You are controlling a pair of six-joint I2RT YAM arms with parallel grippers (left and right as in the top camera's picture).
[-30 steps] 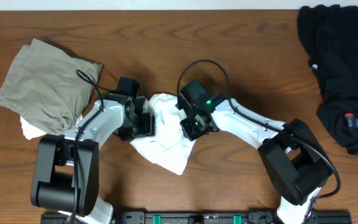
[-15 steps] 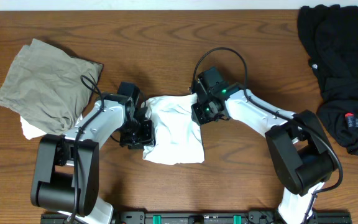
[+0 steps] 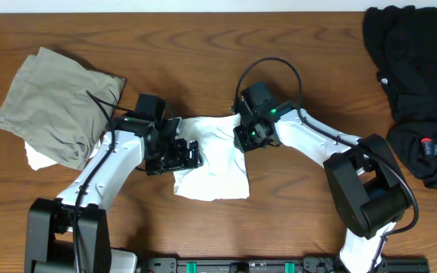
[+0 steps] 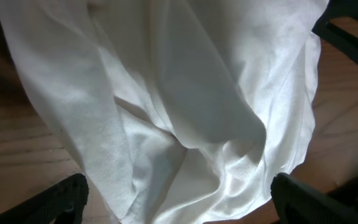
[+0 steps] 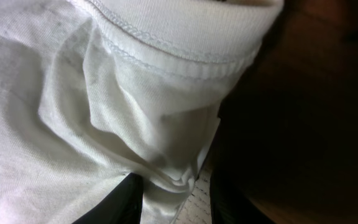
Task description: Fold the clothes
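— So, where is the white T-shirt sitting relative to the fingers?

— I am watching from overhead: the white T-shirt (image 3: 215, 167) is lying crumpled in the middle of the wooden table (image 3: 203, 45), between the two arms. The left gripper (image 3: 190, 154) is hovering over the shirt's left edge with its jaws spread wide, gripping nothing. On the left wrist camera its dark fingers (image 4: 67, 198) are showing only in the two bottom corners, well apart, and loose folds of cloth are filling the space between and beyond them. The right gripper (image 3: 243, 142) is sitting at the shirt's far right corner. On the right wrist camera its fingers (image 5: 120, 200) are standing part open around a gathered fold of the white fabric, just below a stitched hem (image 5: 185, 59).

— And which way is it pointing?

— It is bunching into a rough, nearly square patch, so its long axis is only slight: it is running from the far edge, by the right gripper, toward the arms' bases. I cannot tell where the neck is facing. An olive-grey garment (image 3: 55, 98) is lying well apart to the left, and a black garment (image 3: 416, 83) is lying at the far right corner.
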